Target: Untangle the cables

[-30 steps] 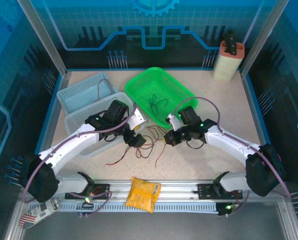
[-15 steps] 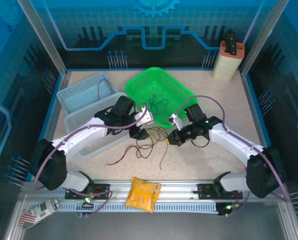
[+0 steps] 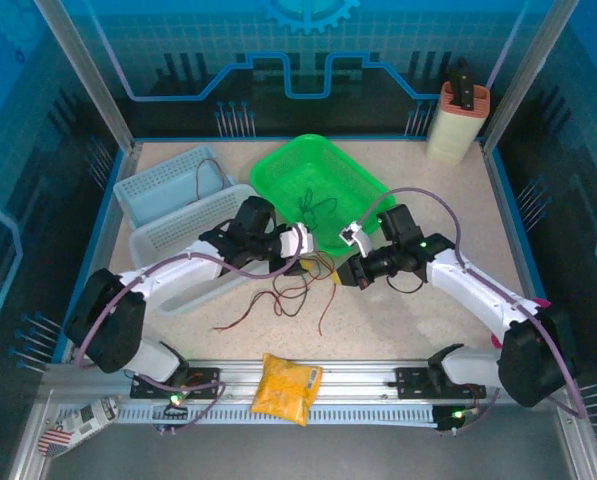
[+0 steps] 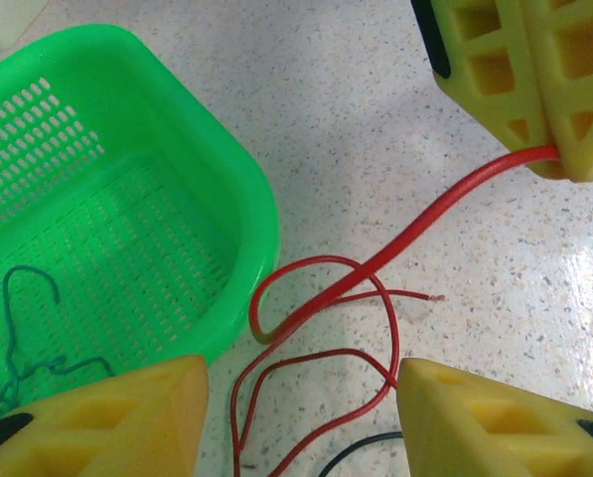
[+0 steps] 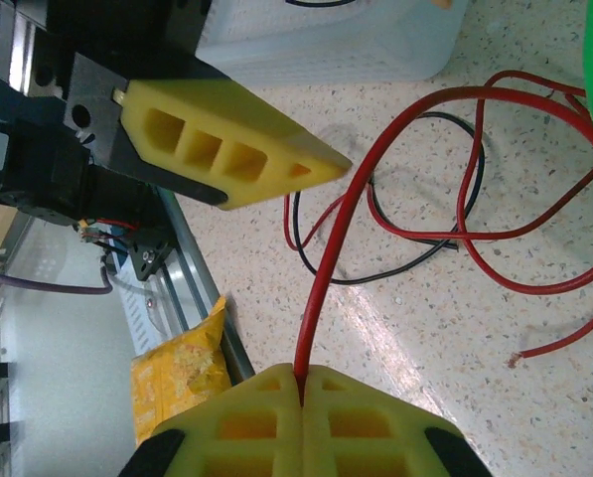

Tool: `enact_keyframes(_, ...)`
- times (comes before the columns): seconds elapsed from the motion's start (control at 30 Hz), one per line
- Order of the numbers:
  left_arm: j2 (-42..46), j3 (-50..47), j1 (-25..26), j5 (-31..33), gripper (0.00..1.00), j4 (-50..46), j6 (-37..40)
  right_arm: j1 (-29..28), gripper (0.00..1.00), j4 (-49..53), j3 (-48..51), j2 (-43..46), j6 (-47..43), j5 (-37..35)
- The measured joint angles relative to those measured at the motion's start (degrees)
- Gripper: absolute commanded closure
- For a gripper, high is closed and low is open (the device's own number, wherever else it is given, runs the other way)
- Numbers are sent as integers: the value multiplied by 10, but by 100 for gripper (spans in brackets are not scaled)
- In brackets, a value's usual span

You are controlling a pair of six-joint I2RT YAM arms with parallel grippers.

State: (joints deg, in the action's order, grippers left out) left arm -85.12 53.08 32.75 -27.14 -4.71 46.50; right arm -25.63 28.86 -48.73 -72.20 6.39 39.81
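Right hand (image 5: 301, 373) clamped on red insulated cable (image 5: 324, 268); left hand (image 4: 304, 397) half open, empty, slack red wire loops (image 4: 316, 258) between its jaws on speckled counter (image 4: 375, 99). Best pinch one strand, pull apart slowly

The left arm (image 3: 168, 272) and right arm (image 3: 475, 288) are built of smooth white shells joined by black joint housings, and a lilac-grey cable (image 3: 418, 197) runs along each in loose loops. Small green lights (image 3: 414, 243) glow on the black parts. The left gripper (image 4: 301, 383) and right gripper (image 5: 301, 376) carry yellow wedge-shaped fingers (image 4: 107, 417) with moulded triangular and square pockets and black edge strips.
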Motion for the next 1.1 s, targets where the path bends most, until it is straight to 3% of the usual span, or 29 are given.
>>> enact_keyframes(0.5, -45, -2, 3, -37, 57, 80, -30, 3, 100, -6, 4, 10, 10, 28)
enact_keyframes(0.67, -49, -2, 5, -47, 72, 66, -27, 7, 100, -6, 4, 10, 12, 29)
enact_keyframes(0.83, -54, 13, 6, -49, 99, 33, -10, 15, 100, -5, 4, 10, 15, 33)
enact_keyframes(1.1, -60, 21, 7, -46, 100, 15, 15, 55, 100, 12, -13, 5, 16, 50)
